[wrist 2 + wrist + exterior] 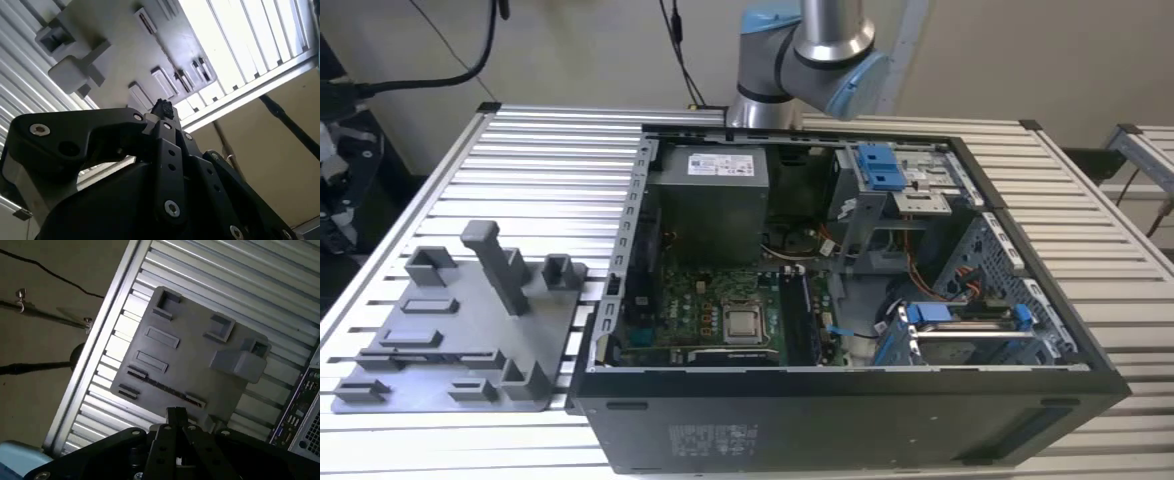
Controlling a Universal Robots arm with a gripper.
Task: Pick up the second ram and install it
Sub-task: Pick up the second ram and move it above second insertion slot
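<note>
In the first wrist view a thin dark strip [165, 388] stands on edge in a long slot of the grey fixture plate [195, 347]; it looks like the second ram seen edge-on. My gripper [176, 415] hangs above the plate, well clear of that slot and not touching it. Its black fingers meet at the tip with nothing between them. The second wrist view shows the same shut gripper [162, 107] under the plate's [125, 45] slots and posts. In the exterior view the plate [467, 330] lies on the table at the left of the open computer case [854, 300].
The case lies open with its motherboard [720, 310] exposed, a grey power supply [707, 195] behind it and blue drive brackets [887, 170] toward the exterior view's right. The arm [814, 50] rises behind the case. The ribbed metal table [547, 170] has a near edge beside the plate.
</note>
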